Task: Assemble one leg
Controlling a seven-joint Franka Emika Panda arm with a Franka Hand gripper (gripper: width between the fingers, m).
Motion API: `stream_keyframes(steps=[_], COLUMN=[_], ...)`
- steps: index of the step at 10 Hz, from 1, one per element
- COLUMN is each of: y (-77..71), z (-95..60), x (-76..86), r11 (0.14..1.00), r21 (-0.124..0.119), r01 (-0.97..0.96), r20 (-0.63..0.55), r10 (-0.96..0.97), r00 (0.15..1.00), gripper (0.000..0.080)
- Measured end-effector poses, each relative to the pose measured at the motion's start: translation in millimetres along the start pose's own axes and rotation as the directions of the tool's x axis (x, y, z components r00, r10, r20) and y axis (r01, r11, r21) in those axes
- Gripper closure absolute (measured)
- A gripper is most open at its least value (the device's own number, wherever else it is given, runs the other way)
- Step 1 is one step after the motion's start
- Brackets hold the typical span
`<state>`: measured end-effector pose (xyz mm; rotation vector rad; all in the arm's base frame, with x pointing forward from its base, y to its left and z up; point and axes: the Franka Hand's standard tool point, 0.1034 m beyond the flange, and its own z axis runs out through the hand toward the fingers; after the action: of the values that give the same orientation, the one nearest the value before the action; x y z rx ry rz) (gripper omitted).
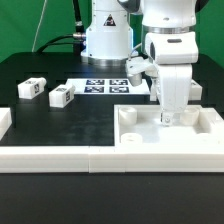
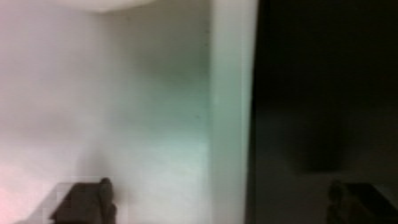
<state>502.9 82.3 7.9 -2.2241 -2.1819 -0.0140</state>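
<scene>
My gripper (image 1: 171,118) points straight down, its fingertips at the large white tray-like piece (image 1: 140,132), near the middle of the tray's far edge. In the wrist view the gripper (image 2: 226,203) has its two dark fingers (image 2: 86,202) wide apart, with nothing held between them. Behind them is a blurred white surface (image 2: 125,110) very close up, ending in a dark band. Two white legs with tag marks lie on the black table at the exterior view's left, one (image 1: 30,89) farther left than the other (image 1: 62,95). A third leg (image 1: 136,68) lies behind the arm.
The marker board (image 1: 108,86) lies flat behind the tray. Long white border rails run along the front (image 1: 90,158) and the exterior view's left (image 1: 5,120). The robot base (image 1: 105,40) stands at the back.
</scene>
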Motion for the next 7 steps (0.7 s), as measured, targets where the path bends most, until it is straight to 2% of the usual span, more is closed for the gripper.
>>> stream_keyframes(steps=[1, 5, 7], y=[0.0, -1.1, -15.4], z=[0.0, -2.8, -28.9], x=[0.0, 0.8, 5.4], r11=[1.0, 1.0, 0.997], r21=[0.0, -0.002, -0.017], r01=[0.0, -0.013, -0.078], r20=[0.0, 0.001, 0.012], r10=[0.0, 0.013, 0.078], r00=[1.0, 1.0, 0.997], gripper=[0.0162, 0.015, 0.015])
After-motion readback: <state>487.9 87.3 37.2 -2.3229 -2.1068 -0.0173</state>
